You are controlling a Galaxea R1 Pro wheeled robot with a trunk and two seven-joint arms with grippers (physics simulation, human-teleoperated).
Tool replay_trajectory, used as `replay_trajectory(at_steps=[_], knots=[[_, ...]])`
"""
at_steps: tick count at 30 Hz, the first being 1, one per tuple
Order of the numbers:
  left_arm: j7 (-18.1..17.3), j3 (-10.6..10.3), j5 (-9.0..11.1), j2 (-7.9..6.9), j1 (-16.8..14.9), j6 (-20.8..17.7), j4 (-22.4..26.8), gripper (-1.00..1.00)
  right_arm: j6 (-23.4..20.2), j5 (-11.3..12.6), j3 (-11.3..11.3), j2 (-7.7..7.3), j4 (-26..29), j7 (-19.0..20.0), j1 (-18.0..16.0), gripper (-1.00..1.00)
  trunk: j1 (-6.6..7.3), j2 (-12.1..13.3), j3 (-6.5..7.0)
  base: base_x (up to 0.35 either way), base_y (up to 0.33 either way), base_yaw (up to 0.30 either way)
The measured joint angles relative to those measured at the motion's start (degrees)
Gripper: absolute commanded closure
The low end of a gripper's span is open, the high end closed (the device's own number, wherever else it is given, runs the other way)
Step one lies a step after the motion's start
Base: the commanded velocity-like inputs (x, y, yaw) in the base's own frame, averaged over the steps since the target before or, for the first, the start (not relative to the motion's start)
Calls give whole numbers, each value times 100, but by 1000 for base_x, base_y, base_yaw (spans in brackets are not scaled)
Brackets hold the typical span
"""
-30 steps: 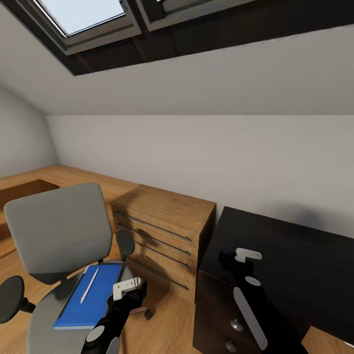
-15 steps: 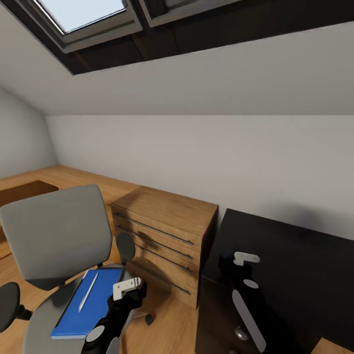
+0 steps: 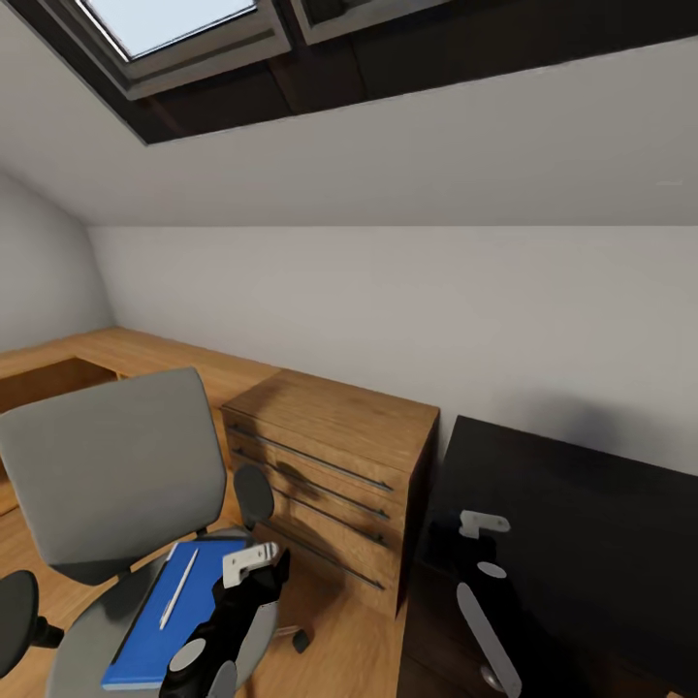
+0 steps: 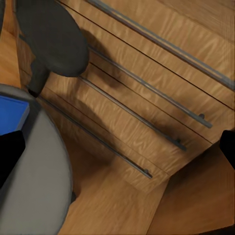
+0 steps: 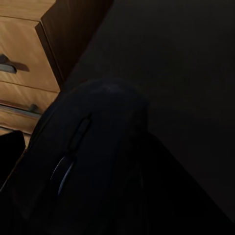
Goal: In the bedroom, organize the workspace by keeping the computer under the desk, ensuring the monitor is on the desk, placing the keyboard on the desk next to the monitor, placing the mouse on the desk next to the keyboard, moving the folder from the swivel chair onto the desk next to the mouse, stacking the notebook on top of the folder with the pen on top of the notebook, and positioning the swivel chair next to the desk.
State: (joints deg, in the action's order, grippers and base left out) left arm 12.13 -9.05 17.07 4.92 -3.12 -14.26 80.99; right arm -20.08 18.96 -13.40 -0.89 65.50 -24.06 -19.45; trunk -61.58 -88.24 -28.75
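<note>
On the swivel chair [image 3: 107, 465], folder [image 3: 155, 620] carries pen [image 3: 178, 601]; right jaws grip mouse [image 5: 93, 161], left unclear

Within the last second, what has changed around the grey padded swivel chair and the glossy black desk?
Mainly the camera moved: the light wooden dresser and the glossy black desk slid slightly right and down in the head view together. Nothing was taken hold of or let go. The bright blue folder with the slim white pen stays on the grey padded swivel chair; the left gripper stays open beside it.
</note>
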Motion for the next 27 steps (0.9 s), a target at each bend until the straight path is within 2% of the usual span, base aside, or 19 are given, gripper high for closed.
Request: replay_trajectory(at_steps=[18,19,27], knots=[[9,0,10,2,2,-13,66,-100,-6,-61,10,0,70,-5,-3,100,-374,-684,-305,0,0,0],[9,0,10,2,1,-13,66,-100,-4,-57,10,0,70,-7,-3,-100,-374,-684,-305,0,0,0],[3,8,9,-5,-1,-13,65,-100,15,-8,17,0,-7,-54,-1,-100,-374,-683,-306,0,0,0]])
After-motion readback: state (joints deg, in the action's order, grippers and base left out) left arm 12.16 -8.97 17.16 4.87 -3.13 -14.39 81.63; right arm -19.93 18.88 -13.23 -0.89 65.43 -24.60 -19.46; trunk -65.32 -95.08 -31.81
